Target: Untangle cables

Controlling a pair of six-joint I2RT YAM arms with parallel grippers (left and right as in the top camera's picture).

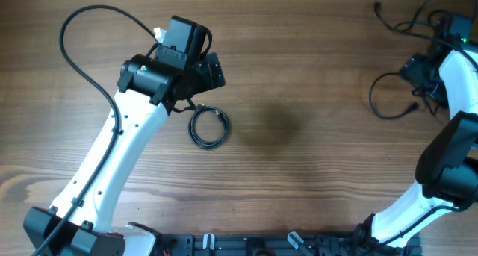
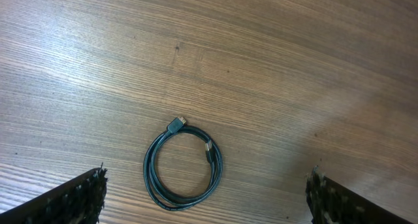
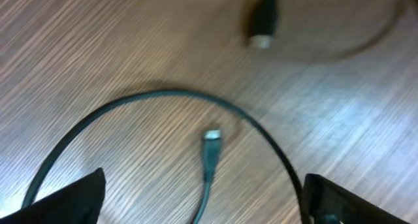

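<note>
A thin black cable lies wound in a small coil (image 1: 208, 127) on the wood table, just below my left gripper (image 1: 196, 62). In the left wrist view the coil (image 2: 183, 164) lies flat between my open fingers (image 2: 208, 198), its two plug ends at the top. Loose black strands (image 1: 392, 99) lie at the far right next to my right gripper (image 1: 422, 73). In the right wrist view a curved strand (image 3: 176, 96) arcs over a plug end (image 3: 210, 149) that lies between my open fingers (image 3: 206, 198). Another plug (image 3: 263, 21) lies further off.
A thick black robot cable (image 1: 82, 54) loops at the left arm. More dark cords (image 1: 411, 21) trail at the top right corner. The arm bases (image 1: 246, 245) stand along the near edge.
</note>
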